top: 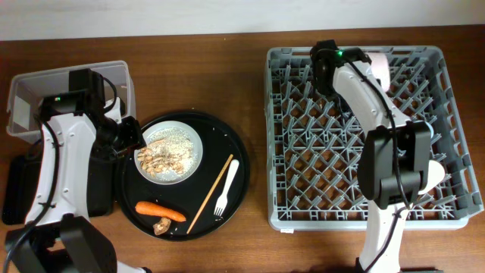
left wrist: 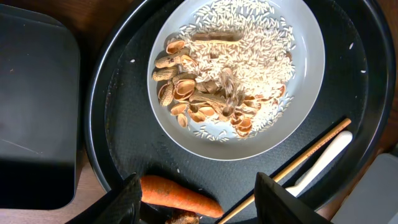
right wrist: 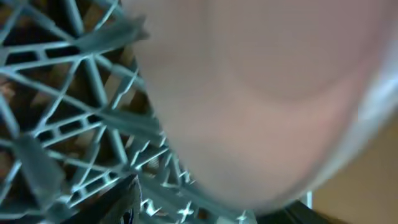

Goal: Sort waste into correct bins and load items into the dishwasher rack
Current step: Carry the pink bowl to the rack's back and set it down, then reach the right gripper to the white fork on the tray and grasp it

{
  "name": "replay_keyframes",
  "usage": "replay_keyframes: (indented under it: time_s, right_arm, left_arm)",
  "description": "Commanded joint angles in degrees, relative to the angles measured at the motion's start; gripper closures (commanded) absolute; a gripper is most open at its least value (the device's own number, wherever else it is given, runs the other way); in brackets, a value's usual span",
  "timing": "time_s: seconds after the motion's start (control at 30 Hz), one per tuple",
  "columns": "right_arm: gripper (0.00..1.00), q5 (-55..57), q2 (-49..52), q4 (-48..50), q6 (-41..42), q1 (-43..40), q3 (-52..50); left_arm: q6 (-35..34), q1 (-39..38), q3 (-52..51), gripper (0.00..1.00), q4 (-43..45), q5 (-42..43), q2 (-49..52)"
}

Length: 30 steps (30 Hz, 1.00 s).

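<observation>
So, from above?
— Pink bowl sits at the far edge of the grey peg rack, my right gripper beside it.
Left wrist?
— There my left gripper gapes wide, empty, by a glossy plate of rice.
Right wrist?
— Bowl, a smooth pink blur over lattice; that grip I cannot tell.

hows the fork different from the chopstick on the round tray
The fork is white; the chopstick is pale brown wood. The chopstick is longer and thinner. The fork ends in tines; the chopstick is a plain stick. Both lie flat on the round black tray, beside the plate, slanted alike.
</observation>
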Motion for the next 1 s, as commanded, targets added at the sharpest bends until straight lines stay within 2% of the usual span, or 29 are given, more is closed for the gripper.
replay_keyframes:
  time_s: [0.0, 0.07, 0.17, 0.23, 0.27, 0.3, 0.33, 0.37, 0.4, 0.5, 0.57, 0.73, 0.83, 0.97]
  right_arm:
    - [0.38, -6.5, -3.2, -0.2, 3.5, 0.0, -0.1]
    - [0.37, -9.4, -8.0, -0.2, 3.5, 0.0, -0.1]
    - [0.29, -14.8, -17.2, -0.7, 3.4, -0.2, -0.1]
    - [0.19, -17.5, -23.7, -0.3, 3.4, -1.2, -0.1]
    - [0.22, -18.5, -25.2, 0.0, 3.4, -2.9, -0.1]
    - [0.36, -19.8, -25.3, 0.0, 3.4, -4.6, -0.1]
    - [0.73, -22.6, -25.1, 0.5, 3.4, -7.7, -0.1]
    - [0.89, -25.6, -24.5, 2.6, 3.1, -11.1, -0.1]
    - [0.92, -28.0, -24.0, 5.0, 0.9, -13.3, -0.1]
    - [0.92, -33.9, -21.5, 12.7, -7.0, -17.6, -0.1]
    - [0.92, -34.0, -18.9, 14.7, -7.4, -18.1, -0.1]
    - [0.86, -40.1, -10.4, 16.1, -7.4, -18.1, -0.1]
    - [0.87, -48.5, -9.2, 15.3, -12.4, -18.0, -0.1]
    - [0.83, -43.5, -13.2, 13.0, -12.3, -18.2, -0.1]
  left_arm:
    - [-0.5, 0.2, 0.2, 0.43, -0.1, -0.2, -1.5]
    - [-0.5, 0.2, 0.2, 0.43, -0.1, -0.2, -1.5]
    - [-0.5, 0.2, 0.2, 0.42, -0.2, -0.2, -1.5]
    - [-0.5, 0.2, 0.2, 0.43, -0.2, -0.2, -1.5]
    - [-0.5, 0.2, 0.2, 0.43, -0.2, -0.2, -1.5]
    - [-0.5, 0.2, 0.2, 0.42, -0.2, -0.2, -1.5]
    - [-0.5, 0.2, 0.2, 0.43, -0.2, -0.2, -1.5]
    - [-0.5, 0.2, 0.2, 0.43, -0.2, -0.2, -1.5]
    - [-0.5, 0.2, 0.2, 0.43, -0.2, -0.2, -1.5]
    - [-0.5, 0.2, 0.2, 0.42, 0.0, -0.2, -1.5]
    - [-0.5, 0.2, 0.2, 0.42, 0.0, -0.2, -1.5]
    - [-0.5, 0.2, 0.2, 0.42, -0.1, -0.2, -1.5]
    - [-0.5, 0.2, 0.2, 0.42, -0.1, -0.2, -1.5]
    - [-0.5, 0.2, 0.2, 0.42, -0.1, -0.2, -1.5]
